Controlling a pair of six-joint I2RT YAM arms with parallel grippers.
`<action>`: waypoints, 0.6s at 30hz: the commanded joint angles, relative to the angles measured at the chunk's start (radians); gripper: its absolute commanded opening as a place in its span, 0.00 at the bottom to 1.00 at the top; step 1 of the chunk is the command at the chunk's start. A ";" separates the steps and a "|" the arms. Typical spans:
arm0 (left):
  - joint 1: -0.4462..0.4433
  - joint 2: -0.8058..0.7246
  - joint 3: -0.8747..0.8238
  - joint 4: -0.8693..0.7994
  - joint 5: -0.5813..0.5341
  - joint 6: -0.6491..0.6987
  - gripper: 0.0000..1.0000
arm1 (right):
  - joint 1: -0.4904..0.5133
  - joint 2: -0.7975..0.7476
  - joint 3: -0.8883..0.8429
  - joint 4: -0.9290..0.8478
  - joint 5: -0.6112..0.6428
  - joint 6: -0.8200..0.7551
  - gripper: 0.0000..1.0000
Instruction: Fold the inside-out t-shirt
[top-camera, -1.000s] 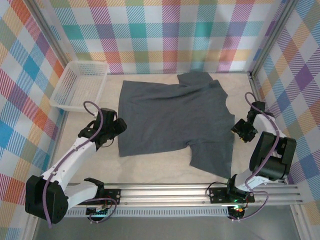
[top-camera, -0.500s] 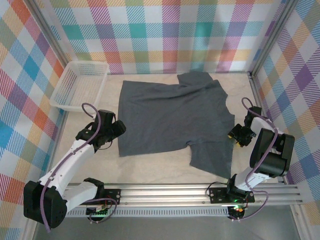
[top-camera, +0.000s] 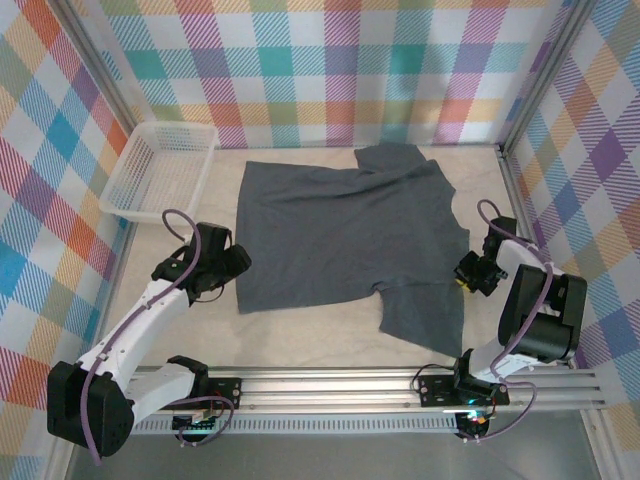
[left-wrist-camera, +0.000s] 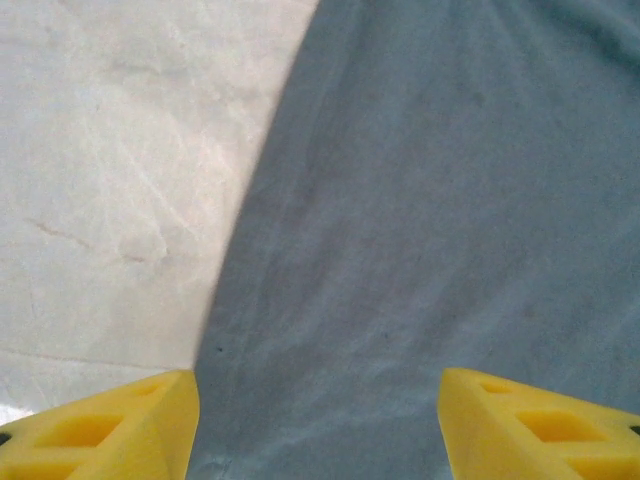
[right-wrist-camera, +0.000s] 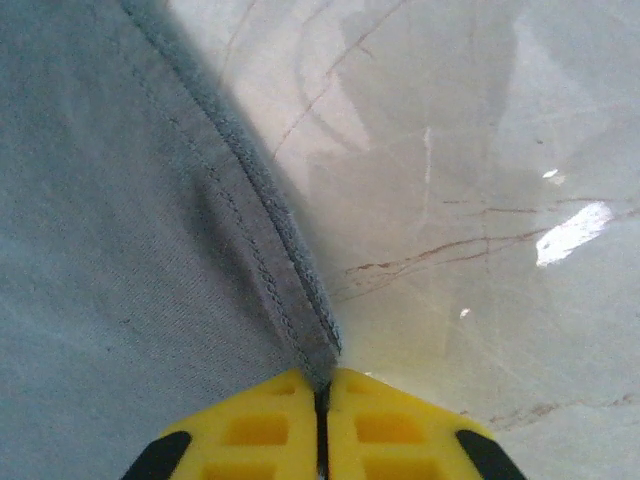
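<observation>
T-shirt (top-camera: 340, 235) lies flat mid-table (top-camera: 300, 335), wrinkly, one sleeve at 12 o'clock, the other at 5. L gripper (top-camera: 238, 262) sits at shirt's 8 o'clock edge, jaws wide apart, nothing held. In its wrist view the yellow fingers (left-wrist-camera: 110, 430) straddle the shirt's side edge, cloth toward 3, bare table toward 9. R gripper (top-camera: 470, 272) is at shirt's 4 o'clock edge, jaws nearly shut, closing on the stitched hem (right-wrist-camera: 265, 260). White basket (top-camera: 165, 128) at 10 o'clock, apart from shirt.
</observation>
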 joint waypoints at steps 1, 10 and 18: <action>0.001 0.018 -0.029 -0.166 0.009 -0.115 0.67 | 0.008 -0.083 0.002 -0.039 0.036 0.051 0.01; 0.000 0.182 -0.079 -0.133 0.155 -0.144 0.60 | 0.034 -0.405 -0.138 -0.020 0.035 0.217 0.00; 0.000 0.285 -0.084 -0.099 0.204 -0.152 0.58 | 0.041 -0.364 -0.119 -0.023 0.028 0.188 0.00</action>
